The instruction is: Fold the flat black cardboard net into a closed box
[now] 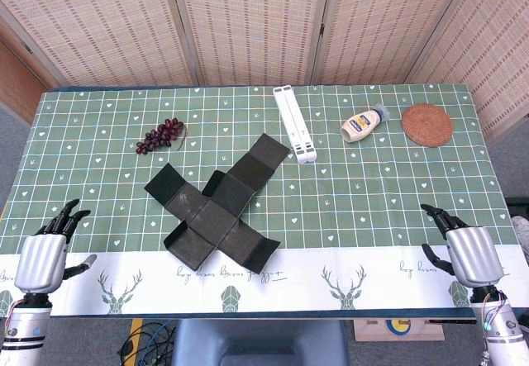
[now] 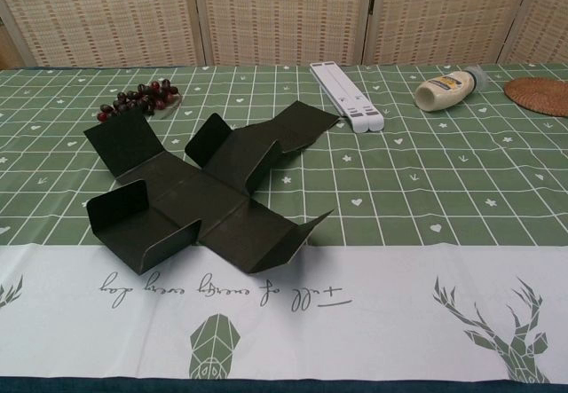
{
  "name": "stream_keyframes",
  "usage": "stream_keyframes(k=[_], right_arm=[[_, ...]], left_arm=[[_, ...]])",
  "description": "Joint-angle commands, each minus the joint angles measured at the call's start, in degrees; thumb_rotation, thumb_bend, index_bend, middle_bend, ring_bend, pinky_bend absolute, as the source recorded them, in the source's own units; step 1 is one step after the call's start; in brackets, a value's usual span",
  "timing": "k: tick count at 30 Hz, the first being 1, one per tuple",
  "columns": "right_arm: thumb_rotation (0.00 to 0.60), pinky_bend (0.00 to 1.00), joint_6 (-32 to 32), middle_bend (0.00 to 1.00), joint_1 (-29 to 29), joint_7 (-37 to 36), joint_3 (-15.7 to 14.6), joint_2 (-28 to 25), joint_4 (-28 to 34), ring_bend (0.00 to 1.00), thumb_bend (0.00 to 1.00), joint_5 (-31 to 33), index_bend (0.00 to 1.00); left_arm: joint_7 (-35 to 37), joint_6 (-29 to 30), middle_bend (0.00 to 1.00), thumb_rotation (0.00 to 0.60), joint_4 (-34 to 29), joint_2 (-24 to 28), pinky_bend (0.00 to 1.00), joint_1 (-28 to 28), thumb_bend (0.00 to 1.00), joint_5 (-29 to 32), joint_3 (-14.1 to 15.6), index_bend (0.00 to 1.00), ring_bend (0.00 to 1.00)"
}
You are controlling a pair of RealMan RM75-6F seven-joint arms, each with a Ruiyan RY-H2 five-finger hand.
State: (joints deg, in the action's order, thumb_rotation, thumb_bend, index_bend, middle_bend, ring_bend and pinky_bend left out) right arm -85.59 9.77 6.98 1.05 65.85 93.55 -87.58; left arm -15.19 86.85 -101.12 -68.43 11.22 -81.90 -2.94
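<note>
The black cardboard net [image 1: 216, 205] lies spread in a cross shape on the green tablecloth, left of centre; in the chest view the net [image 2: 200, 189] has several flaps lifted partway off the cloth. My left hand [image 1: 45, 250] rests at the table's near left edge, fingers apart, holding nothing, well left of the net. My right hand [image 1: 467, 250] sits at the near right edge, also empty with fingers apart, far from the net. Neither hand appears in the chest view.
A bunch of dark grapes [image 1: 161, 135] lies behind the net. A white folded stand [image 1: 295, 123] sits just beyond the net's far flap. A mayonnaise bottle [image 1: 364, 124] and a round woven coaster [image 1: 427, 124] lie at the back right. A folding screen stands behind the table.
</note>
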Motion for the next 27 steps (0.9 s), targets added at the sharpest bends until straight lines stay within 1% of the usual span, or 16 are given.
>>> stream_keyframes(k=[1,6,7,10,13,14,17,20,23,27], right_arm=[[0.600,0.76,0.21,0.31,0.13,0.72,0.10,-0.13,0.50,0.48,0.33,-0.73,0.18],[0.600,0.77,2.33,0.30,2.13,2.90,0.91,-0.86,2.19,0.48,0.33,-2.44,0.18],[0.600,0.78,3.16,0.30,2.91,3.46,1.14,-0.90,2.54,0.50,0.33,-2.96,0.18],[0.600,0.90,7.03,0.30,6.26,6.22,2.24,-0.76,3.70,0.59,0.33,-4.22,0.18],[0.600,0.97,11.86,0.30,10.28,9.81,4.00,0.21,5.16,0.66,0.33,-4.13,0.18],[0.600,0.99,13.46,0.30,11.58,10.79,4.62,0.69,5.61,0.70,0.33,-3.82,0.18],[0.600,1.00,19.71,0.30,16.21,13.68,6.81,2.42,6.87,0.77,0.33,-1.33,0.18],[0.600,1.00,26.38,0.30,21.16,16.14,9.15,4.94,6.50,0.78,0.33,2.71,0.18],[0.600,1.00,32.43,0.30,26.06,18.27,10.99,8.41,4.10,0.79,0.33,6.86,0.18],[0.600,1.00,37.24,0.28,31.85,22.03,12.73,14.08,-0.60,0.79,0.33,10.97,0.18]], left_arm=[[0.01,0.02,0.13,0.600,0.28,-0.12,0.44,-0.26,0.05,-0.21,0.04,0.22,0.27],[1.29,-0.12,0.13,0.600,0.58,-0.30,0.44,-0.69,0.05,-0.55,0.01,0.22,0.27],[1.58,-0.23,0.13,0.600,0.55,-0.23,0.44,-0.72,0.05,-0.68,0.03,0.22,0.27],[2.78,0.12,0.13,0.600,0.42,0.09,0.44,-0.91,0.05,-1.35,-0.20,0.22,0.27],[3.46,0.82,0.13,0.600,0.56,0.34,0.44,-1.25,0.05,-2.22,-0.32,0.22,0.27],[3.55,0.94,0.13,0.600,0.54,0.42,0.44,-1.36,0.05,-2.42,-0.29,0.22,0.27],[3.78,1.11,0.13,0.600,0.38,0.81,0.44,-1.67,0.05,-2.90,-0.17,0.22,0.27],[3.98,1.19,0.13,0.600,0.13,1.19,0.44,-1.93,0.05,-3.23,-0.12,0.22,0.27],[4.19,1.45,0.13,0.600,-0.09,1.55,0.44,-2.16,0.05,-3.47,-0.28,0.22,0.27],[4.53,1.84,0.13,0.600,-0.30,2.03,0.44,-2.59,0.05,-3.43,-0.55,0.22,0.27]])
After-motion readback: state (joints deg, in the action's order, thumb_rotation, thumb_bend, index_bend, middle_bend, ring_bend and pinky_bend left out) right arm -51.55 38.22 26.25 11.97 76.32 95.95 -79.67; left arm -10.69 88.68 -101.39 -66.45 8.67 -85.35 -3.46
